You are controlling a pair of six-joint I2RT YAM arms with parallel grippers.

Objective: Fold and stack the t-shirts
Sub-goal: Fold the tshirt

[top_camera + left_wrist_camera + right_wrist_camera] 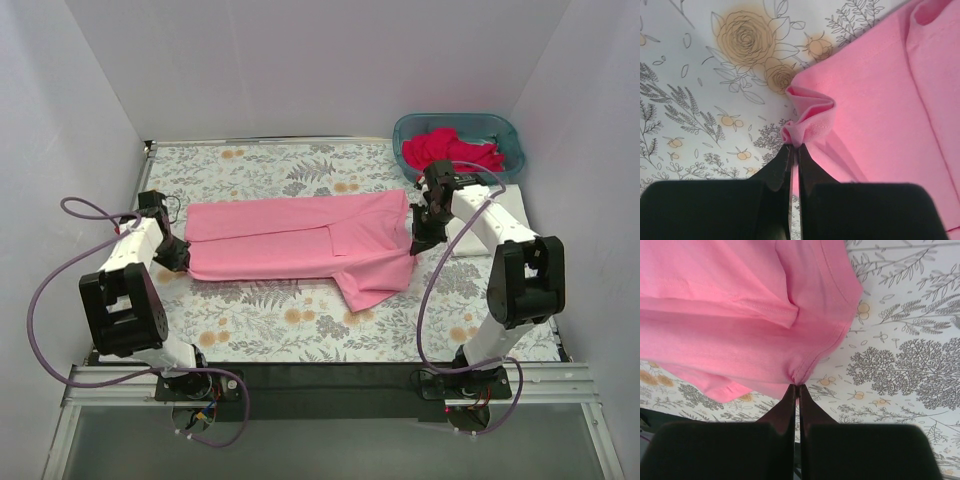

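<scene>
Left gripper (794,146) pinched shut on bunched left edge of pink shirt (300,240). Shirt lies flat across middle of floral cloth (300,165), seemingly part-folded lengthwise. Right gripper (796,386) nipped on its right hem. We judge folding early, nothing stacked. Red shirts (450,150) heaped in basket (510,135), count hidden. White item (500,215) under right arm: we cannot identify.

No legible text, labels or signs.
</scene>
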